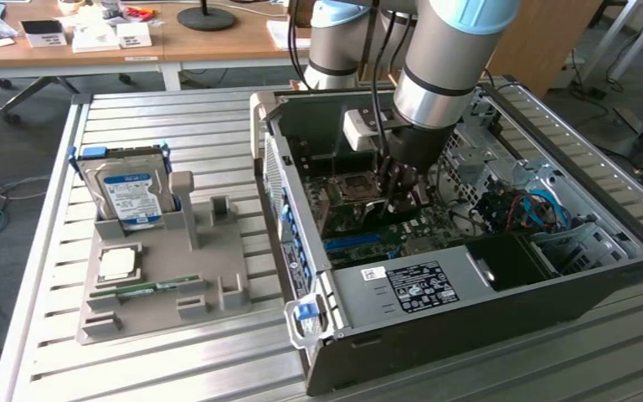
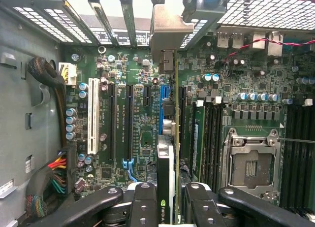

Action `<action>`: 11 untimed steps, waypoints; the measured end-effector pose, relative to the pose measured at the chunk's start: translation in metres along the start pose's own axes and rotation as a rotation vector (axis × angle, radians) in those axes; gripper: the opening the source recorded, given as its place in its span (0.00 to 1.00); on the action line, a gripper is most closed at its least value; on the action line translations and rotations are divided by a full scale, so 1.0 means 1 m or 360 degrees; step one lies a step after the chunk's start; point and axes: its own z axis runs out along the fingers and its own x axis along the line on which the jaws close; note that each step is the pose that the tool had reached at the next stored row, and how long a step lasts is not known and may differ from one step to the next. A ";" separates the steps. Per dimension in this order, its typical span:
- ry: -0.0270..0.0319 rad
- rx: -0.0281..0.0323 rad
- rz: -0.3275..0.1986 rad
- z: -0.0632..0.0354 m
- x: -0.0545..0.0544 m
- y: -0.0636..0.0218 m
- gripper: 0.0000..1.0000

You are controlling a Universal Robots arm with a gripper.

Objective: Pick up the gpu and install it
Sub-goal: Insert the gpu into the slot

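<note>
My gripper reaches down into the open computer case, just above the motherboard. It is shut on the gpu, which I see edge-on between the two black fingers, with a green logo on its dark face. The card's silvery end bracket stands at the case's rear slot openings. The card's lower edge runs along the blue slot on the motherboard; whether it is seated I cannot tell. In the exterior view the gpu is a dark strip under the fingers.
A grey holder tray sits on the slatted table at the exterior view's left, with a hard drive, a processor chip and a memory stick. Inside the case are the power supply, a processor socket and cable bundles.
</note>
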 end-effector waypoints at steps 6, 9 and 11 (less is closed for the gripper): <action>-0.00001 0.00002 0.0000 0.0007 0.000 0.0042 0.27; 0.00002 0.00009 0.0000 0.0017 0.000 0.0053 0.27; 0.00007 0.00120 -0.0001 0.0023 0.000 0.0067 0.27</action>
